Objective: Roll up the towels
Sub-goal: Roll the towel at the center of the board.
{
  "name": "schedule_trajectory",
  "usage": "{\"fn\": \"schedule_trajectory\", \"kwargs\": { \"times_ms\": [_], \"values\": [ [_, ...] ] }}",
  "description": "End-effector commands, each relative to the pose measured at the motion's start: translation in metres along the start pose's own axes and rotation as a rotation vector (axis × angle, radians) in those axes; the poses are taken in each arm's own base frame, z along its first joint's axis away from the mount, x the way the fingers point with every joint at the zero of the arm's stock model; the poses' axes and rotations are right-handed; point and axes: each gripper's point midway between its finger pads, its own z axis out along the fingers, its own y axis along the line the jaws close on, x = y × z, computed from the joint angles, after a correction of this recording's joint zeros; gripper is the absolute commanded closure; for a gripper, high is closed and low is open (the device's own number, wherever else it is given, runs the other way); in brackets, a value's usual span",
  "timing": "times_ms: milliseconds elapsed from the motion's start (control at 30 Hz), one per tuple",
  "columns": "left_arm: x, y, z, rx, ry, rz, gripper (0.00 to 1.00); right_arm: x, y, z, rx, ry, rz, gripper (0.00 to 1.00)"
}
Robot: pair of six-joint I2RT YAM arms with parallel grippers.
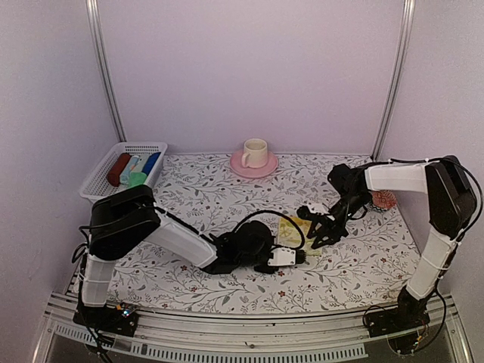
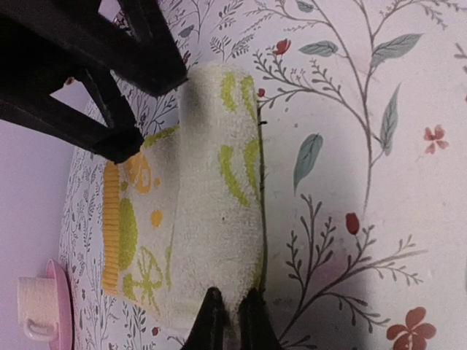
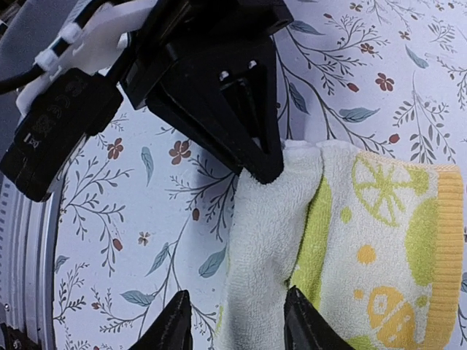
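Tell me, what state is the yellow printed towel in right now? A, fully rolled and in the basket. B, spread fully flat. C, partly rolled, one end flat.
C: the yellow printed towel has a thick rolled part, pinched by the left tool, while its orange-striped end lies flat on the table.

A pale yellow fluffy towel with green and orange pictures lies on a white flowery table cover.
The towel has lime green marks, orange dots, lemon-slice shapes and a yellow stripe along one edge. The cover has grey-green leaves and tiny red flowers. Behind the towel are a round pink saucer and a cream cup. Left of the towel, a white plastic basket holds a dark red cloth roll, a pale blue cloth roll, a deep blue cloth roll and a bright green cloth. The left gripper and right gripper are black.
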Motion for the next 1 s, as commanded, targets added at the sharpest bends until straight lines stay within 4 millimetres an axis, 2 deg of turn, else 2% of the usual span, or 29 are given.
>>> {"fn": "schedule_trajectory", "kwargs": {
  "times_ms": [0,300,700,833,967],
  "values": [
    [0.003,-0.013,-0.001,0.103,0.041,-0.122,1.00,0.008,-0.007,-0.005,0.135,0.031,-0.114,0.53],
    [0.005,-0.004,0.007,0.267,0.048,-0.366,1.00,0.010,-0.016,-0.017,0.354,0.043,-0.265,0.50],
    [0.017,0.008,0.022,0.442,0.069,-0.615,1.00,0.010,-0.010,-0.010,0.399,0.048,-0.365,0.50],
    [0.021,0.008,0.021,0.449,0.070,-0.632,1.00,-0.009,-0.018,-0.028,0.412,-0.072,-0.307,0.50],
    [0.022,0.005,0.023,0.458,0.073,-0.647,1.00,-0.003,-0.017,-0.030,0.411,-0.080,-0.284,0.49]
  ]
}}
